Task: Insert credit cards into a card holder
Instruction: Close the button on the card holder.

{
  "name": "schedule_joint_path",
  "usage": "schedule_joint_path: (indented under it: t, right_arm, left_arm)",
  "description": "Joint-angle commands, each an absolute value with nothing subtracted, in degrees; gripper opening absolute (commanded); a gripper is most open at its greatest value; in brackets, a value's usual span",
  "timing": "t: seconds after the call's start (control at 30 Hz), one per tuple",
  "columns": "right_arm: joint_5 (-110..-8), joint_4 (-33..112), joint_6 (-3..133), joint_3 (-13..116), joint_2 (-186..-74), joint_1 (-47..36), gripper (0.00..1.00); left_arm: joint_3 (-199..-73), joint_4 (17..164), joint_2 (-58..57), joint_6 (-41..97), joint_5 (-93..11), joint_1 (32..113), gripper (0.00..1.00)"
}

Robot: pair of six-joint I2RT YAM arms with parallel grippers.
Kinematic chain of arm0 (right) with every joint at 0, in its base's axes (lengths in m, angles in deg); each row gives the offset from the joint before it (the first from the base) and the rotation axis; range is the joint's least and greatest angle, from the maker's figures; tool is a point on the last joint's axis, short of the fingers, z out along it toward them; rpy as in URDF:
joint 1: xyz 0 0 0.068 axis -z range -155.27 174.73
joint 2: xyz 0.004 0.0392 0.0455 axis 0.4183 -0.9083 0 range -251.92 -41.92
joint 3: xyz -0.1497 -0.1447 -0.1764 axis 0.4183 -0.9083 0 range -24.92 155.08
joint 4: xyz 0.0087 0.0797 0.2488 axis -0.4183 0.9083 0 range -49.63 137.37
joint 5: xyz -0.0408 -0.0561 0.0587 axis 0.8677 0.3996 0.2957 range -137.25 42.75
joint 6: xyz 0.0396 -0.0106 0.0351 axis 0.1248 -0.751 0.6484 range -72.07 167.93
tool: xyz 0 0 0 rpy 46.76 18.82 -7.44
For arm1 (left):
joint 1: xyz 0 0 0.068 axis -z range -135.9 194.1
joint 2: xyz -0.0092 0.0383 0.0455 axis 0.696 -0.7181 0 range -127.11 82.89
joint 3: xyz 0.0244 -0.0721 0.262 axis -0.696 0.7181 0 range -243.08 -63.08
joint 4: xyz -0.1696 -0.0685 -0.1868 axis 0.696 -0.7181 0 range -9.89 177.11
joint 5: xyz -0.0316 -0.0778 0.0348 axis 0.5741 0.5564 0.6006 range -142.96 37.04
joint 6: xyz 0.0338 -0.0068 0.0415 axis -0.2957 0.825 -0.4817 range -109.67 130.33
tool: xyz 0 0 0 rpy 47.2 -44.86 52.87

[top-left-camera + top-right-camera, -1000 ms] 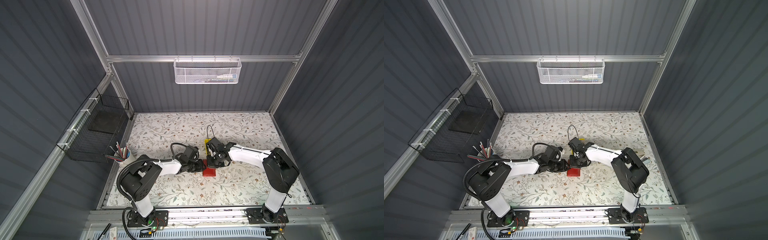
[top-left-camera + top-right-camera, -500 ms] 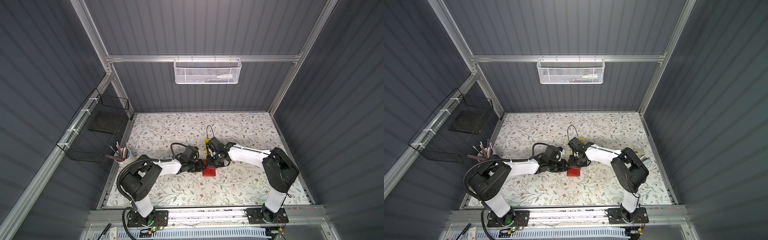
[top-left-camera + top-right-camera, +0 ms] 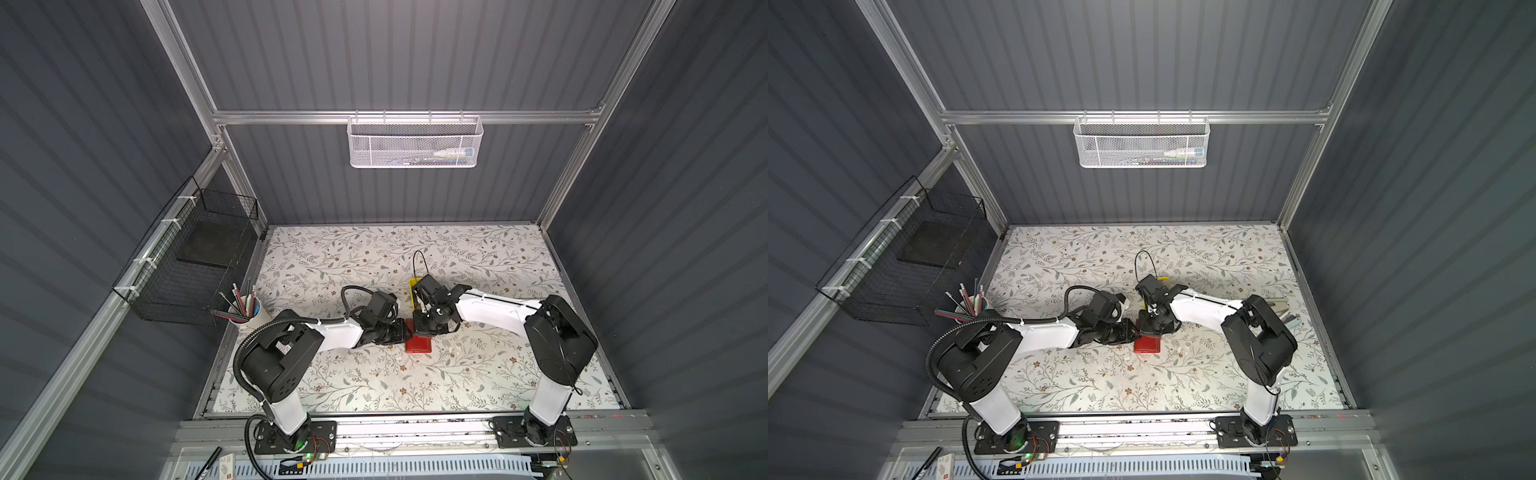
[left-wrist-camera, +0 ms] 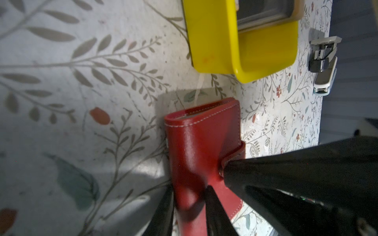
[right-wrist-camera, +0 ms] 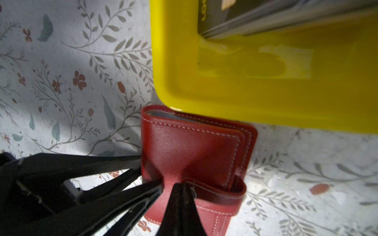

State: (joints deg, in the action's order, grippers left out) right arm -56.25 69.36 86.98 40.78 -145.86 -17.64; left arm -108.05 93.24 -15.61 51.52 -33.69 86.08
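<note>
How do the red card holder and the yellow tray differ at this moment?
The card holder is red leather, folded shut with its strap around it; the yellow tray is glossy plastic and open-topped, holding cards. The card holder is pinched by the left gripper, with the shut right gripper at its strap; the yellow tray is ungripped. Both rest on the floral table.

Left arm (image 3: 337, 336) and right arm (image 3: 496, 312) pair white links with bulky black joints on bolted black base plates (image 3: 536, 434); a ribbed black hose (image 3: 257, 331) follows the left. Left end effector (image 4: 189, 193) and right end effector (image 5: 182, 187) have tapered black fingers (image 5: 180, 212).
</note>
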Motion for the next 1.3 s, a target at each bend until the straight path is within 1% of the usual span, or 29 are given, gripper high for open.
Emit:
schedule_joint_path:
  t: [0.0,0.57,0.8,0.87,0.97,1.1,1.27]
  right_arm:
    - [-50.7,76.1,87.5,37.5,-150.8,-17.6,0.0]
    - [-50.5,75.5,87.8,35.9,-151.6,-17.5,0.0]
    - [-50.5,74.4,87.6,36.3,-147.4,-17.3,0.0]
    - [-52.0,72.3,87.0,36.0,-145.6,-17.0,0.09]
    - [-53.9,71.5,86.2,37.1,-144.1,-16.7,0.17]
    - [-55.6,70.5,85.2,37.7,-142.6,-16.7,0.21]
    - [-55.7,69.5,84.5,36.8,-139.8,-16.6,0.22]
  left_arm:
    - [-106.7,90.5,-15.9,52.1,-33.6,86.6,0.28]
    - [-106.7,90.4,-15.8,52.1,-33.7,86.6,0.28]
    - [-106.7,90.3,-15.7,52.1,-33.7,86.6,0.28]
    - [-106.7,90.2,-15.8,52.2,-33.6,86.6,0.28]
    - [-106.7,90.2,-15.7,52.1,-33.7,86.6,0.28]
    - [-106.7,90.0,-15.5,51.9,-33.7,86.6,0.28]
    - [-107.0,89.5,-15.3,51.9,-33.6,86.6,0.28]
